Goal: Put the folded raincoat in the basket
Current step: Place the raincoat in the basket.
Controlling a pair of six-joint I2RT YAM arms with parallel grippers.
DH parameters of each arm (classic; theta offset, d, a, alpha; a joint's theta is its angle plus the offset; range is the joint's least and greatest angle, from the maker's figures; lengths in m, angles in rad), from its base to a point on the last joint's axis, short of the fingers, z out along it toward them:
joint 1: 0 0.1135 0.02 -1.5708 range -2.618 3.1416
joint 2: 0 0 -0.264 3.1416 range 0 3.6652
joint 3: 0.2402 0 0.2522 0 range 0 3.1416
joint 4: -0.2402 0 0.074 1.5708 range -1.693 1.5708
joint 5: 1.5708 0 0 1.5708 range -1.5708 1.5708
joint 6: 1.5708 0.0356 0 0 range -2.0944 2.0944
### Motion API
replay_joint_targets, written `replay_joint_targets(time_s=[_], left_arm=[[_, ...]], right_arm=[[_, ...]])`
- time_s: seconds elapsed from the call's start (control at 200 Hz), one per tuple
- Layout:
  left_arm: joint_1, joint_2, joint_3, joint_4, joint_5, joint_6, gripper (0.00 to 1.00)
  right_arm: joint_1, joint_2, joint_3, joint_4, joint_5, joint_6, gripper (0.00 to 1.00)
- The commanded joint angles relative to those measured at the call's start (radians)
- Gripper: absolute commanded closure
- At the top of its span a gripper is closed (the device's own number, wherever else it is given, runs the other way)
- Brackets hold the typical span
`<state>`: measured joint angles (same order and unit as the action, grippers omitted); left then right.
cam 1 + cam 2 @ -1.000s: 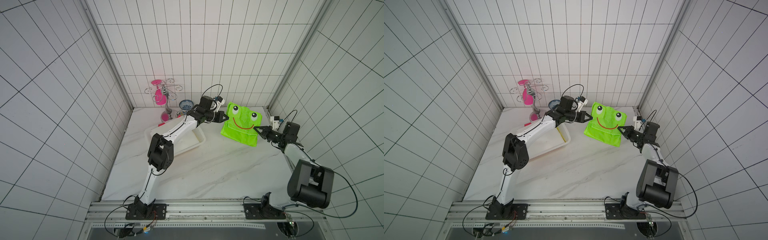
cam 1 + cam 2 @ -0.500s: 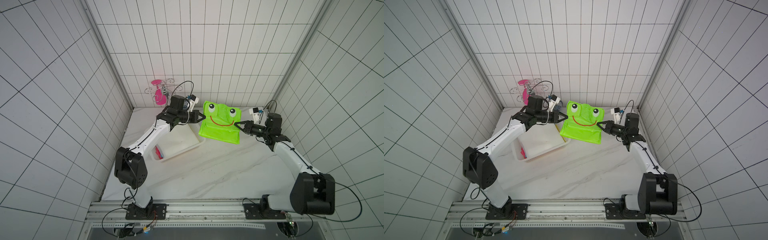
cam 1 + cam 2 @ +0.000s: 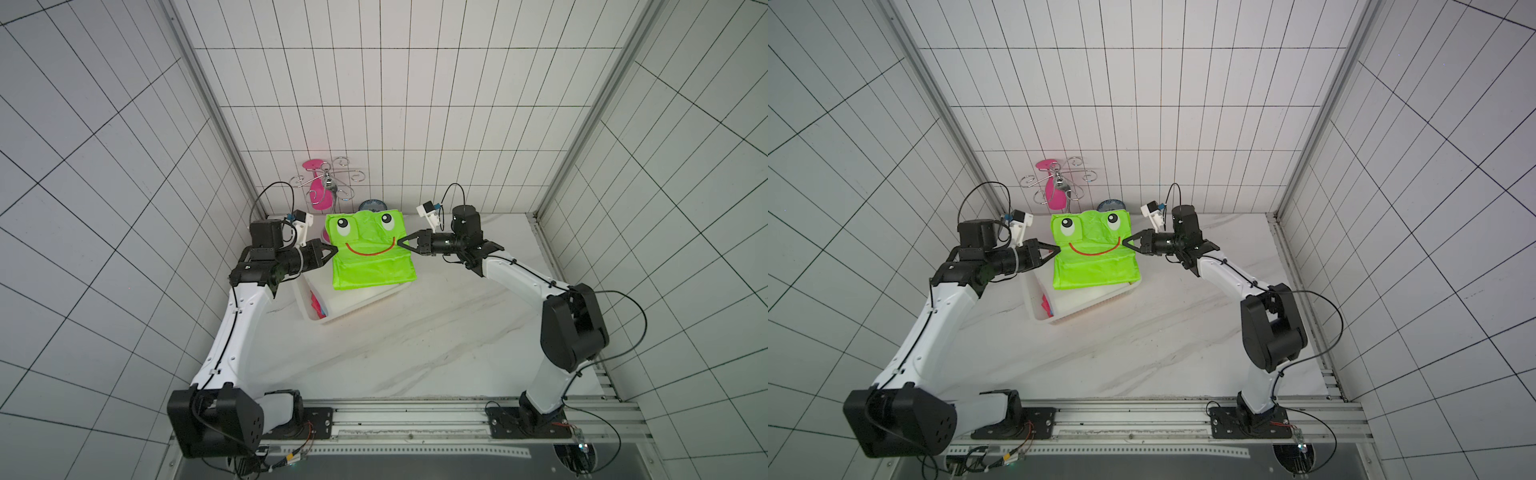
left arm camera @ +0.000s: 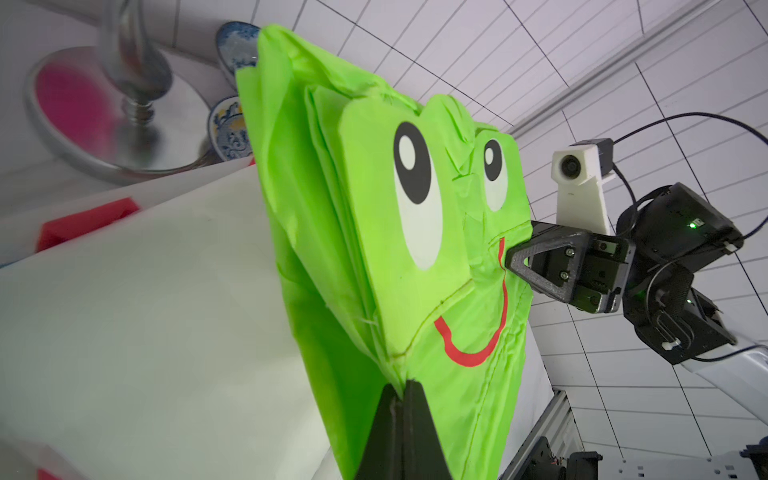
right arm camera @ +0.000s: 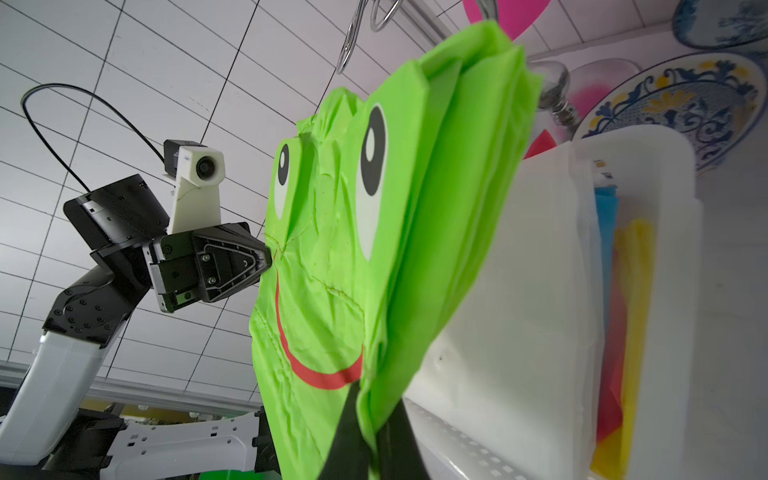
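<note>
The folded raincoat (image 3: 370,257) (image 3: 1094,257) is bright green with a frog face. It hangs stretched between my two grippers, above the right part of the white basket (image 3: 353,311) (image 3: 1084,309). My left gripper (image 3: 334,250) (image 3: 1057,249) (image 4: 402,388) is shut on its left edge. My right gripper (image 3: 400,242) (image 3: 1124,242) (image 5: 376,419) is shut on its right edge. The raincoat (image 4: 415,249) (image 5: 353,270) hides the basket's back part in both top views. In the right wrist view the basket (image 5: 673,174) lies just behind the raincoat.
Inside the basket lie a white folded item (image 5: 519,291) and pink, blue and yellow ones (image 3: 316,305). A chrome hook stand with a round base (image 3: 328,189) and patterned bowls (image 3: 371,205) (image 5: 681,104) stand at the back wall. Tiled walls close in three sides.
Both arms have carried the raincoat leftward, from above the table's back right to above the basket. Both grips have held throughout.
</note>
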<state>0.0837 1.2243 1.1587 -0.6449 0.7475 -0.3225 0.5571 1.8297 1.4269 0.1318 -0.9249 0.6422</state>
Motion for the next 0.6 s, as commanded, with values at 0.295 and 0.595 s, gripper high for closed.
replay_joint_targets(time_s=[0.295,0.595], left_arm=[[0.172,-0.02,-0.234,0.025,-0.033,-0.1,1.0],[0.131,0.054,-0.37,0.231,-0.102,-0.066,1.0]], right_arm=[[0.046,0.354,0.439,-0.461,0.134,-0.246,1.0],[0.01,0.499,0.588,-0.551,0.189,-0.287,1.0]])
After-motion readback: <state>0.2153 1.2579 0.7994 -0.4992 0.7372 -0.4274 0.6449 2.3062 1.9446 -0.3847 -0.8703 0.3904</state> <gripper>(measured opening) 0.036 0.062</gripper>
